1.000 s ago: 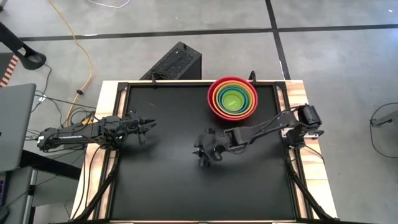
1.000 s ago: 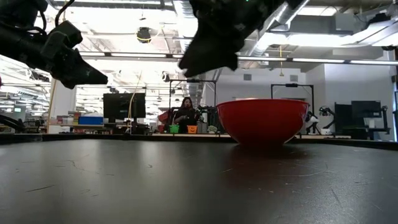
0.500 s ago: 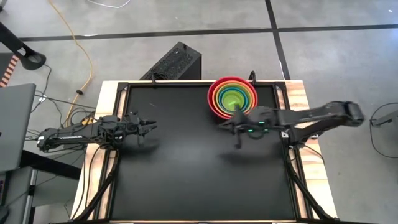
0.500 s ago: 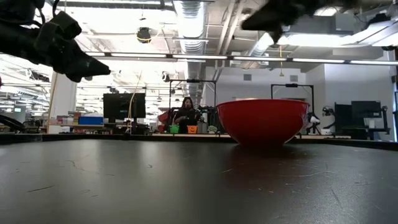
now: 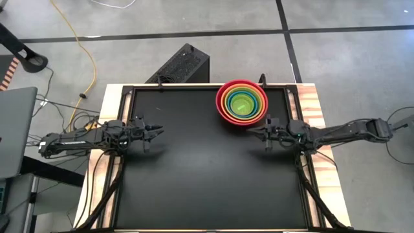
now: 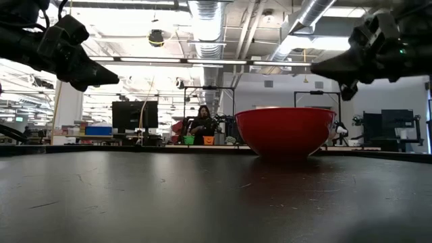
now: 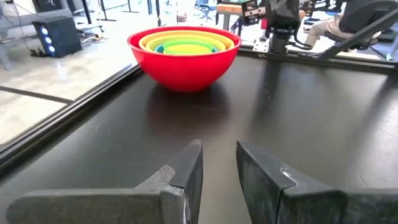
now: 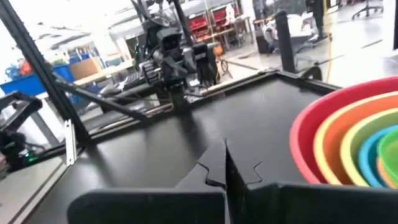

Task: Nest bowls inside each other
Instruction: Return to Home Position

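Note:
The bowls stand nested in one stack near the table's far edge, right of the middle. The red one is outermost, with orange, yellow-green, blue and green rims inside it. The stack rests on the red bowl's base. My right gripper hovers shut and level just on the near side of the stack, fingers pointing toward the table's left edge. The right wrist view shows the stack beside its closed fingers. My left gripper waits at the table's left edge, slightly open, pointing toward the stack.
The black tabletop is framed by raised rails and wooden side strips. A black box lies on the floor beyond the far edge, and a laptop sits off the left side. A person sits far back in the room.
My right gripper has drawn back from the table's middle toward the right edge and a little toward the far edge. It has shut and tipped from slanting down to level, and it holds nothing. The stack of bowls has stayed in place.

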`<act>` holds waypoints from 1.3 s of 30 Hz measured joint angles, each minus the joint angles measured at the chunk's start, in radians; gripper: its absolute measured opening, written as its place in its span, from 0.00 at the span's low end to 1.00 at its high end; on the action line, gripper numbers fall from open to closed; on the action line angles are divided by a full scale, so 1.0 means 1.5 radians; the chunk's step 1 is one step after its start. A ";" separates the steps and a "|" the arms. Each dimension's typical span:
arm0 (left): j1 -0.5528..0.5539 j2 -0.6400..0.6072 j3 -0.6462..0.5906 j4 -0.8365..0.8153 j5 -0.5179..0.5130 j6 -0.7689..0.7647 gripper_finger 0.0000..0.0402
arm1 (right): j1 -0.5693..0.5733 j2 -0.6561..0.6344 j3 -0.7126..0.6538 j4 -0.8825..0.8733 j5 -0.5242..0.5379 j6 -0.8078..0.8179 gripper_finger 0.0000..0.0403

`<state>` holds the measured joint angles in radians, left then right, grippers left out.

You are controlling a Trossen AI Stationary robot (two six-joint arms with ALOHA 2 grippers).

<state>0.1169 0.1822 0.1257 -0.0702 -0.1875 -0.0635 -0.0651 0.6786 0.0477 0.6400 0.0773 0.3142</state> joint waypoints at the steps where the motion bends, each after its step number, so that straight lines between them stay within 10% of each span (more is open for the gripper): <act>1: 0.000 0.000 0.000 0.000 0.000 0.000 0.22 | 0.000 -0.011 -0.008 0.002 0.000 0.000 0.03; 24: 0.000 0.000 0.000 0.004 -0.005 -0.029 0.22 | -0.012 -0.117 -0.026 -0.334 0.002 0.000 0.03; 39: 0.000 0.000 0.000 -0.184 -0.005 -0.028 0.22 | -0.012 -0.117 -0.026 -0.373 0.002 0.000 0.03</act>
<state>0.1175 0.1822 0.1257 -0.3457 -0.1947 -0.1060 -0.0834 0.5037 0.0090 0.0799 0.0799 0.3145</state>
